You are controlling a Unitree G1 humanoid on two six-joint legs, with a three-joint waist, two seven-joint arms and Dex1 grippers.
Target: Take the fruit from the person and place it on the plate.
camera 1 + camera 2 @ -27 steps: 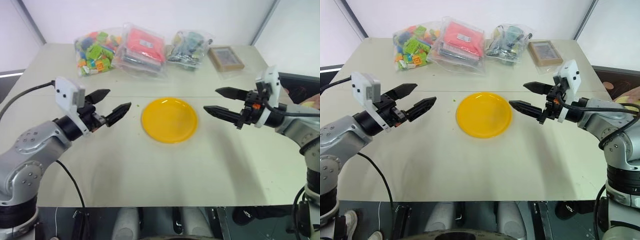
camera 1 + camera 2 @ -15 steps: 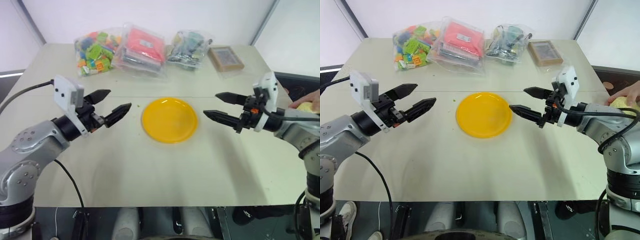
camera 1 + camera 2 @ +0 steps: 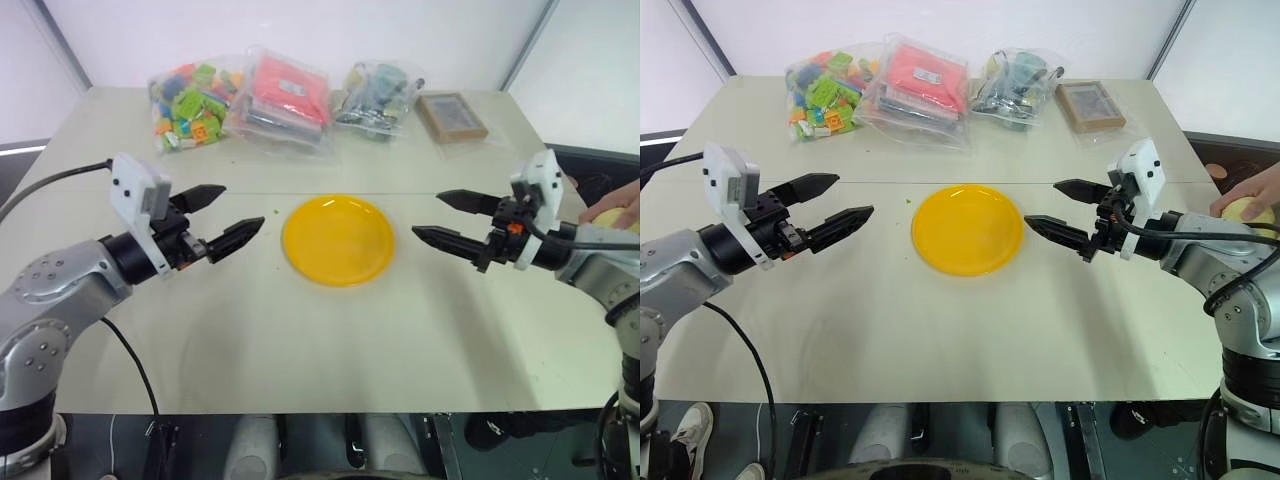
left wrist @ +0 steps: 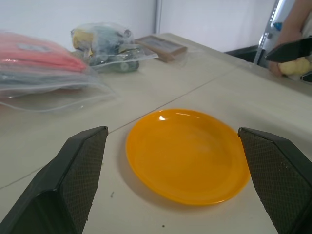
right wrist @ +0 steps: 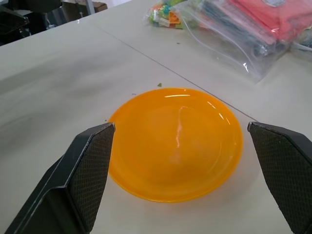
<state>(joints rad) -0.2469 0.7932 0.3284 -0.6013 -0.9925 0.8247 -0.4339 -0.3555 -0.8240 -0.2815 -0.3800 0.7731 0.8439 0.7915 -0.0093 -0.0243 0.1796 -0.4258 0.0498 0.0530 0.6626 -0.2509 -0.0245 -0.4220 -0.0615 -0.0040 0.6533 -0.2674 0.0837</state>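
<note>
While the person's hand (image 3: 1252, 192) has come further in over the table's right edge than it was a moment ago, the head views show it carrying the fruit (image 3: 1246, 210), pale yellow and rounded, just behind the right gripper (image 3: 1064, 210); that gripper has drifted slightly toward the hand, its two black tapered fingers spread wide and empty, so the handover appears about to begin rather than under way. Opposite it, the left gripper (image 3: 224, 216) is likewise parted and holds nothing. Between them the plate (image 3: 300, 262), a shallow glossy yellow disc, lies bare on the matte beige table (image 3: 330, 350); crinkled clear bags of toy blocks (image 3: 192, 105), a red packet (image 3: 285, 95) and a small framed tile (image 3: 452, 116) sit along the far side. Seen from the left wrist, textured finger pads (image 4: 83, 163) frame the plate, with the fruit (image 4: 296, 67) visible beyond in the person's grasp. Seen from the right wrist, the pads (image 5: 95, 163) flank the plate's smooth, light-reflecting surface.
</note>
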